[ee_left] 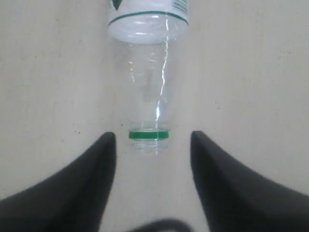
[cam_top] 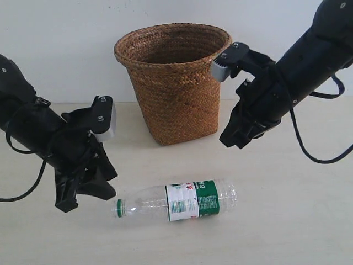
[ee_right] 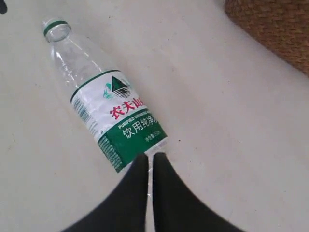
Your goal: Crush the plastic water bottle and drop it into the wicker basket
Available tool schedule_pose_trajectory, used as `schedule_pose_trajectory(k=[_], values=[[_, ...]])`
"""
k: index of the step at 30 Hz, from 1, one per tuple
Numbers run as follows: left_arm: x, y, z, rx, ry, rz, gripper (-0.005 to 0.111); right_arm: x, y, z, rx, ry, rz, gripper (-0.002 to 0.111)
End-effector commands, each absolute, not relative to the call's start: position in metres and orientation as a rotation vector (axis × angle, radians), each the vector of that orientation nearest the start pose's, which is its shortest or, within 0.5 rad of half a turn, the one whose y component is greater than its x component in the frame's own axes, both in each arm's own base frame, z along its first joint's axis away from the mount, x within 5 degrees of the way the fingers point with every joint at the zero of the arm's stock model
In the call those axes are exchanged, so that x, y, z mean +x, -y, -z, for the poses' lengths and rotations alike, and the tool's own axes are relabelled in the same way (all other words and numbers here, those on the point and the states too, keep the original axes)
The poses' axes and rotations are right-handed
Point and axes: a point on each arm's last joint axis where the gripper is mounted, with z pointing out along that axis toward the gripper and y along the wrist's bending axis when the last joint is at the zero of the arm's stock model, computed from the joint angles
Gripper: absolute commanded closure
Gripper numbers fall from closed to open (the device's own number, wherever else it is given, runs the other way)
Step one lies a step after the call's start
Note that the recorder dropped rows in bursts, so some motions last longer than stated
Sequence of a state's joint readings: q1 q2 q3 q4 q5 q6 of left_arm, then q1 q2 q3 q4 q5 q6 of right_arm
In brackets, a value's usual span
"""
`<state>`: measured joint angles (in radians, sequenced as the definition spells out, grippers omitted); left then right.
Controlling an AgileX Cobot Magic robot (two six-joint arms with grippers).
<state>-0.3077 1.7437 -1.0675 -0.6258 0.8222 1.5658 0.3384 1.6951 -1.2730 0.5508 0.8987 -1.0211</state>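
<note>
The pale bench [cam_top: 287, 221] takes up most of the scene. The wicker basket [cam_top: 174, 83] stands upright toward the back of it, open mouth up.

The left gripper [cam_top: 87, 197] sits low over the bench, on the left of the exterior view and in front of the basket. Its jaws are partly open and hold nothing. The right gripper [cam_top: 234, 141] hangs higher, just beside the basket's right wall. Its jaws are pressed together, also with nothing in them.

The plastic water bottle [cam_top: 182, 200] lies on its side on the bench in front of the basket, clear of it. It looks round and un-squashed. The mouth end points at the left gripper and the base end sits out toward the right. In the right wrist view the closed tips line up over the base end, just past the label [ee_right: 123, 121].

Smallest bit – the green ring [ee_left: 148, 135] on the neck. In the left wrist view it sits right in the gap between the spread tips, and nothing is touching it that I can see.
</note>
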Motion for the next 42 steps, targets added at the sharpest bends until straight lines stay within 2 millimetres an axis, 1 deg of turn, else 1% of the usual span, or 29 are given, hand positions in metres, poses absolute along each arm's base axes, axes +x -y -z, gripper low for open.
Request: schedule_pose_trajectory(k=[1, 2, 7, 12, 17, 20, 23, 27, 32, 37, 39, 42], values=[[0.306, 0.141, -0.178, 1.87, -1.972, 0.44, 0.04, 0.324, -0.157, -0.248, -1.376, -2.268, -0.512, 0.108], [0.307, 0.141, -0.174, 1.872, -1.979, 0.438, 0.037, 0.324, -0.159, -0.244, -1.384, -2.274, -0.517, 0.108], [0.313, 0.141, -0.157, 1.881, -2.003, 0.413, 0.037, 0.327, -0.165, -0.23, -1.396, -2.297, -0.531, 0.108], [0.318, 0.141, -0.144, 1.881, -2.016, 0.399, 0.037, 0.328, -0.166, -0.23, -1.389, -2.298, -0.533, 0.108], [0.319, 0.148, -0.142, 1.848, -1.963, 0.461, 0.037, 0.328, -0.166, -0.23, -1.388, -2.297, -0.531, 0.108], [0.317, 0.154, -0.134, 1.886, -1.956, 0.445, 0.037, 0.328, -0.166, -0.23, -1.386, -2.297, -0.533, 0.108], [0.318, 0.157, -0.12, 1.901, -1.977, 0.448, 0.037, 0.328, -0.166, -0.23, -1.386, -2.297, -0.533, 0.108], [0.319, 0.155, -0.116, 1.933, -1.972, 0.419, 0.037, 0.328, -0.166, -0.23, -1.386, -2.296, -0.53, 0.108], [0.32, 0.155, -0.115, 1.925, -1.972, 0.398, 0.044, 0.328, -0.166, -0.23, -1.378, -2.301, -0.534, 0.108], [0.32, 0.155, -0.115, 1.923, -1.972, 0.395, 0.047, 0.328, -0.166, -0.23, -1.372, -2.308, -0.538, 0.108], [0.32, 0.155, -0.115, 1.923, -1.972, 0.395, 0.054, 0.328, -0.166, -0.23, -1.37, -2.307, -0.537, 0.108], [0.32, 0.154, -0.115, 1.945, -1.961, 0.385, 0.074, 0.328, -0.166, -0.23, -1.37, -2.307, -0.537, 0.108]])
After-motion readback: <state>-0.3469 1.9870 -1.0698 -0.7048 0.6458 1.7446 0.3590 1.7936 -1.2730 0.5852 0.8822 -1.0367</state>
